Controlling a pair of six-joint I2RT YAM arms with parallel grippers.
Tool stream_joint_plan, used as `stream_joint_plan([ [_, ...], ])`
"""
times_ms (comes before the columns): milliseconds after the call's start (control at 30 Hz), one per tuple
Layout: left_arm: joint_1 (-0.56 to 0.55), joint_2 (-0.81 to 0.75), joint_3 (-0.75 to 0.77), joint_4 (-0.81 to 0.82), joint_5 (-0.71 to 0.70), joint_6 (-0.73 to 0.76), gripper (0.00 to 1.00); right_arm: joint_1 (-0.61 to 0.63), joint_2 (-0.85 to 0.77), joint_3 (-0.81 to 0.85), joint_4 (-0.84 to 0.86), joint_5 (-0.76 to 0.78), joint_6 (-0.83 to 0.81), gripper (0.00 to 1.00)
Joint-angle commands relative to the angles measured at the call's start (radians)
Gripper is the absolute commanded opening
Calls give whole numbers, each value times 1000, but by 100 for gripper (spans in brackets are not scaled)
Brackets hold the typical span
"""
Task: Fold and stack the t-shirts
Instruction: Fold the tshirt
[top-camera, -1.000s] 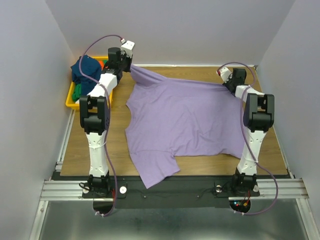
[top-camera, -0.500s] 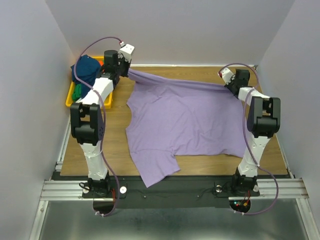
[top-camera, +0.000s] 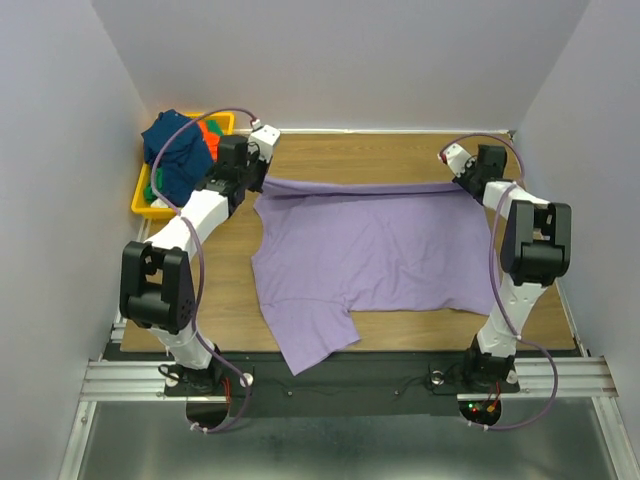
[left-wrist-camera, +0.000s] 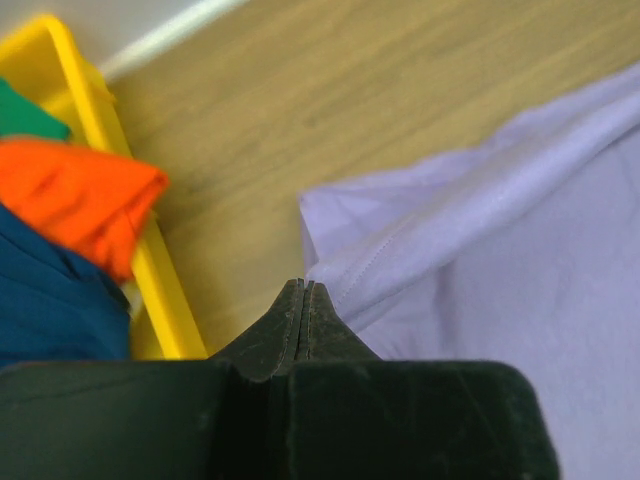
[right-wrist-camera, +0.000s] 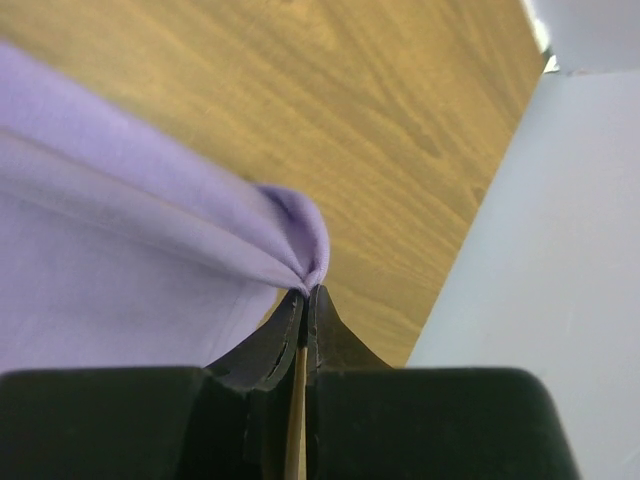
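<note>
The lavender t-shirt (top-camera: 360, 250) lies spread on the wooden table (top-camera: 360, 155), one sleeve hanging over the near edge. Its far hem is pulled taut in a straight line between my two grippers. My left gripper (top-camera: 262, 180) is shut on the hem's left corner; in the left wrist view (left-wrist-camera: 303, 286) the cloth (left-wrist-camera: 480, 230) meets the closed tips. My right gripper (top-camera: 462, 183) is shut on the right corner, and a pinched fold (right-wrist-camera: 300, 240) sits at its tips (right-wrist-camera: 308, 291). Navy (top-camera: 175, 150), orange-red (top-camera: 208, 130) and green (top-camera: 150, 190) shirts lie in the bin.
The yellow plastic bin (top-camera: 140, 203) stands at the far left of the table, just left of my left arm; its rim (left-wrist-camera: 85, 95) shows in the left wrist view. White walls enclose the table on the left, back and right (right-wrist-camera: 540, 250).
Both grippers have moved toward the near side, dragging the shirt's far hem with them. The left gripper has come away from the bin's far corner. The hem is now straighter.
</note>
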Motion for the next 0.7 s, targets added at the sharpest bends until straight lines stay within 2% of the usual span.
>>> stream_joint_plan([
  [0, -1, -104, -99, -7, -69, -34, 0, -20, -74, -19, -11, -37, -39, 3],
  [300, -9, -203, -196, -48, -41, -34, 0, -27, -148, -107, -36, -62, -76, 1],
  [667, -90, -251, -309, -125, -38, -42, 0, -33, -147, -180, -46, -63, -107, 1],
])
